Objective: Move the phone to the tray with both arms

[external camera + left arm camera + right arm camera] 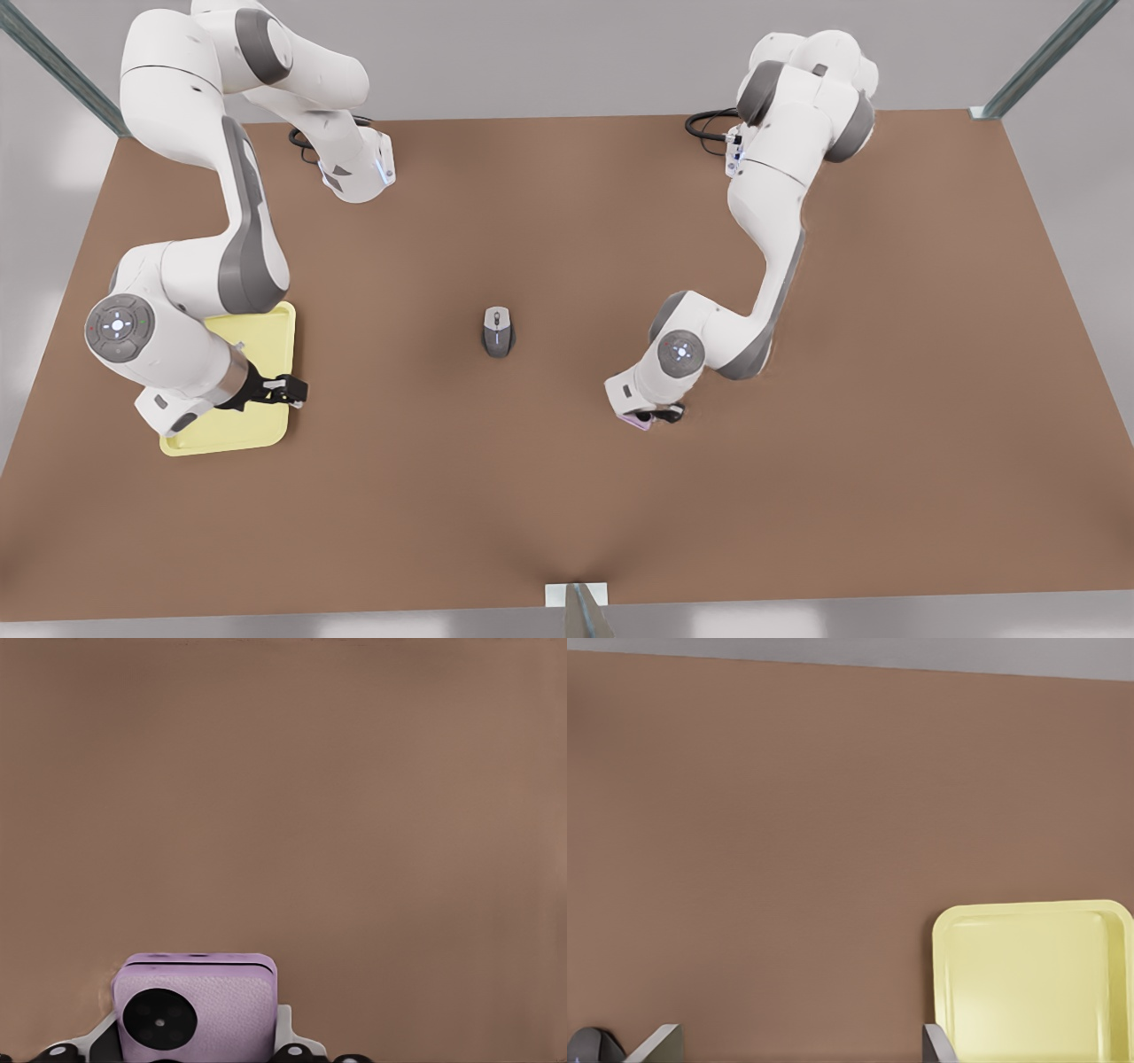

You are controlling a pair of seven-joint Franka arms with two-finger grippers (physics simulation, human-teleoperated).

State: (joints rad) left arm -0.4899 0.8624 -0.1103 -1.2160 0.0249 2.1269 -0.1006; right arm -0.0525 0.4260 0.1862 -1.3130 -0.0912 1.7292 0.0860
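Landmark: the grey mouse (497, 331) at the middle of the brown worktop (567, 496); every place below is taken from it.

Phone: the pale pink phone (197, 1013) sits at the tip of the left hand (656, 416), well off from the mouse toward the front view's right and a little nearer the camera. From the front, a pink edge peeks out beneath that hand.

Left hand: its wrist view has the phone pressed close between the two finger mounts, one black lens facing the camera. I take it to be clamped on the phone, though the fingertips themselves are hidden. Whether the phone rests on the worktop or is just clear of it, I cannot tell.

Tray: the pale yellow tray (266, 332) lies well apart from the mouse on the other side, toward the front view's left.

Right hand: the right hand (292, 390) hangs over the tray edge nearest the mouse, fingers spread wide with nothing between them. This arm looks to be waiting.

Key relation: mouse and open worktop lie between phone and tray, so the phone must cross past the mouse toward the front view's left. The left hand is the one at the phone; the right is the one at the tray.

Likely next: a handover somewhere near the mouse, judging by the task's call for both arms.
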